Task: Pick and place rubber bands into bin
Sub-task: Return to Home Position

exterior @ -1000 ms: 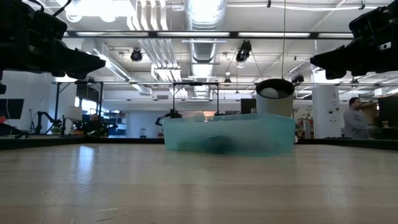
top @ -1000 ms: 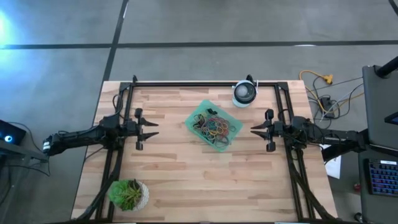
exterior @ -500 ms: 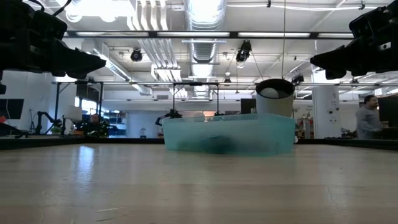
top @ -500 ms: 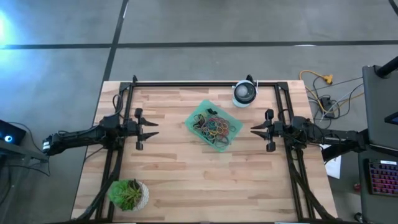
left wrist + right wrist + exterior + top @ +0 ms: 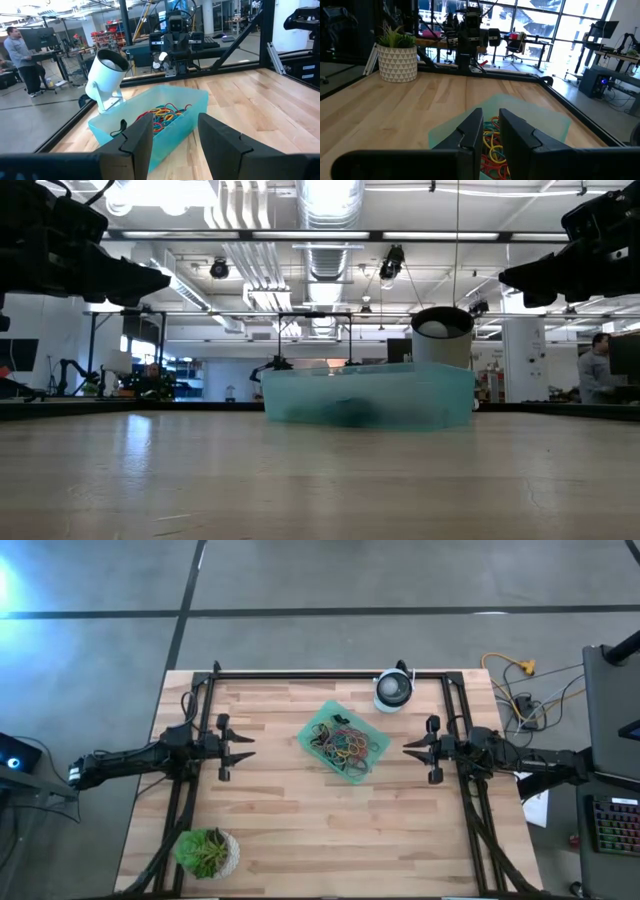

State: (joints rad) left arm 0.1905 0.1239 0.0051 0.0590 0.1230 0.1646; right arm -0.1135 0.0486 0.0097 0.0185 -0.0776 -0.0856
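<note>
**Desk:** Where do things stand on your feed?

**Operator:** I see the left gripper (image 5: 247, 747) over the left side of the pale plank table (image 5: 300, 830), its jaws well apart. The right gripper (image 5: 408, 748) faces it, with only a narrow slot between its jaws. The rubber bands (image 5: 345, 745) lie heaped in the bin (image 5: 430, 395), mid-table between them.

**Desk:** And the room?

**Operator:** An open workshop with ceiling ducts. A person (image 5: 597, 365) is at the far desks.

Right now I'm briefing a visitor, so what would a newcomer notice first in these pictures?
The mint-green bin at the middle of the table, heaped with bright rubber bands. On either side of it hang the left end effector and the right end effector, both open and empty, pointing at the bin.
</note>
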